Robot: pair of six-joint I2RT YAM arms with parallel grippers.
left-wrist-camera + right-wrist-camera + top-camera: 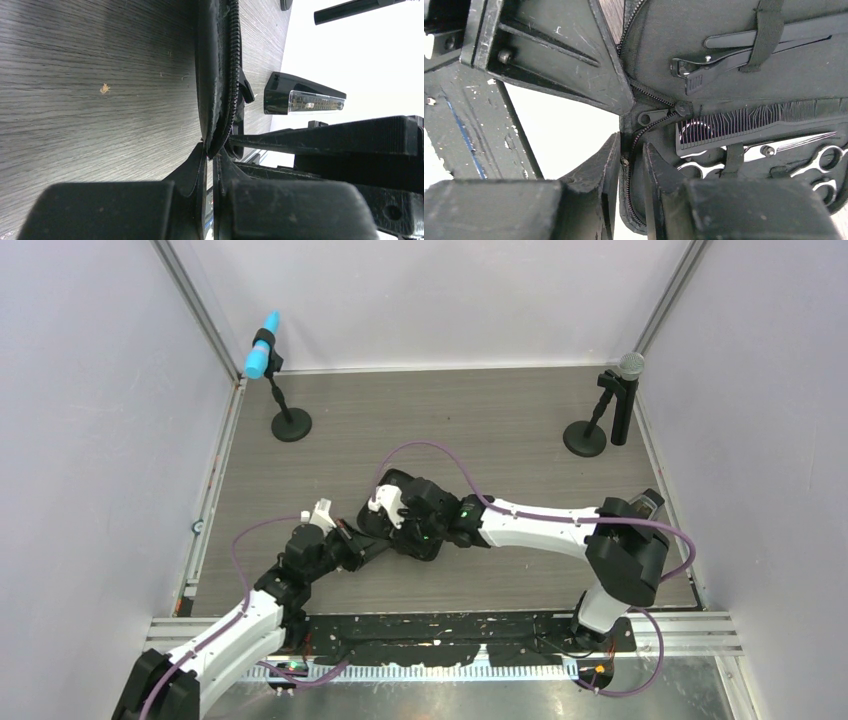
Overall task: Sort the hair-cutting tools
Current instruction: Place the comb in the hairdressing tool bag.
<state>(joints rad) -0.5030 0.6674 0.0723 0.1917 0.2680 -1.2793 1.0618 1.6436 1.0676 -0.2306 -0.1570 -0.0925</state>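
A black zip case [684, 30] lies open in the right wrist view. Under its straps sit a long black comb [749, 125], silver scissors [819, 155] and two black clips [724, 62]. My right gripper [631, 150] straddles the case's zippered edge just below the zip pull [651, 118], jaws part open. My left gripper [212, 152] is shut on the case's edge [217, 75], which stands upright above the fingertips. From above, both grippers, left [345, 537] and right [385, 515], meet at the table's middle and hide most of the case.
A blue microphone [262, 345] on a round base [291, 424] stands at the back left. A grey microphone [628, 365] with its base [585, 438] stands at the back right. White walls close in the wooden table [480, 420] on three sides.
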